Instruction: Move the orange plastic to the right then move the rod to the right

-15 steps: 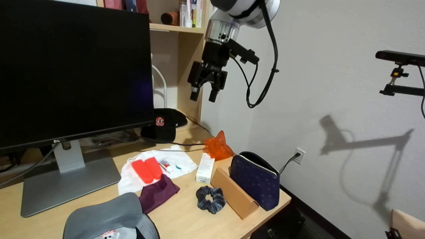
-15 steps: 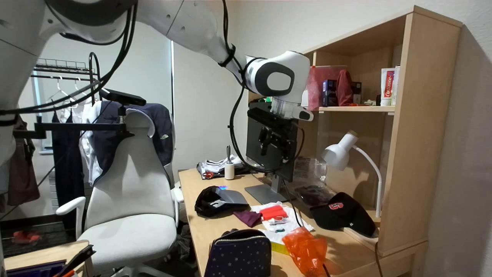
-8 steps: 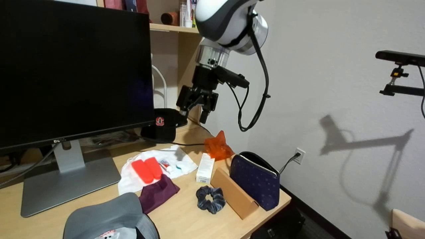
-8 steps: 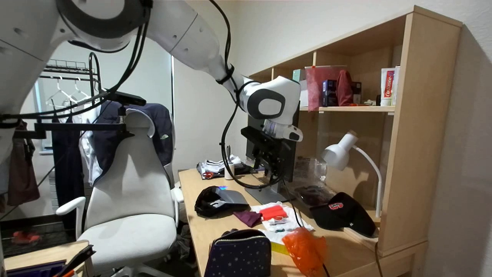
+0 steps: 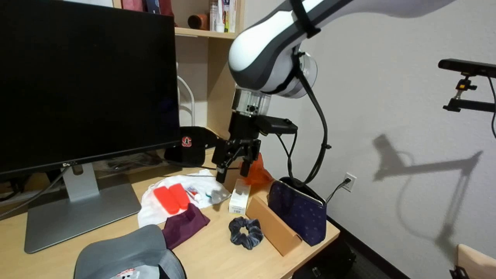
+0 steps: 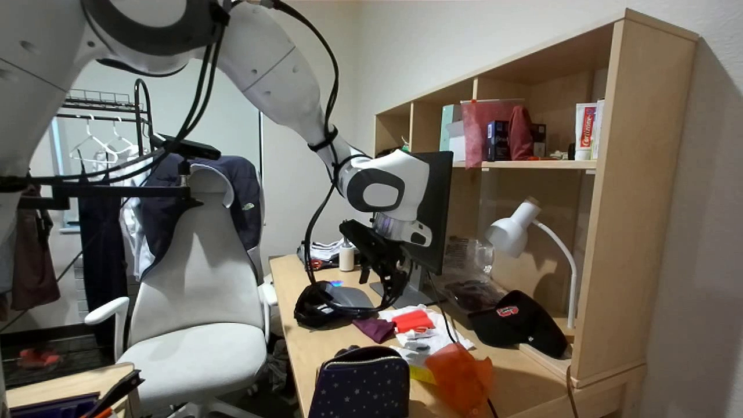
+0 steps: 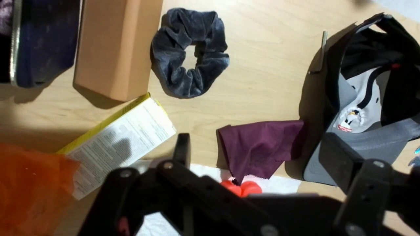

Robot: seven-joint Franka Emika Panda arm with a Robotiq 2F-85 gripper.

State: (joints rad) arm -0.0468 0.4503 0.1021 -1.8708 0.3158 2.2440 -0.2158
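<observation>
The orange plastic (image 5: 260,173) is a crumpled, translucent, glossy piece at the desk's far corner. It also shows in an exterior view (image 6: 461,380) and at the lower left of the wrist view (image 7: 31,193). A thin bent metal rod (image 7: 323,52) lies beside the grey cap in the wrist view; I cannot make it out in the exterior views. My gripper (image 5: 233,173) is open and empty above the desk, pointing down. In that view it stands just left of the orange plastic and partly covers it. In the wrist view the gripper (image 7: 261,154) has its fingers wide apart.
A white-yellow box (image 5: 240,197), tan case (image 5: 273,224), navy pouch (image 5: 298,211) and scrunchie (image 5: 245,233) stand near the orange plastic. Red pads (image 5: 172,198) lie on white cloth beside a maroon cloth (image 5: 185,226). The grey cap (image 5: 124,248) and monitor (image 5: 85,85) are further left.
My gripper has come down toward the desk, from high above to just over the white box and cloth area. It stays open. The objects on the desk have not moved.
</observation>
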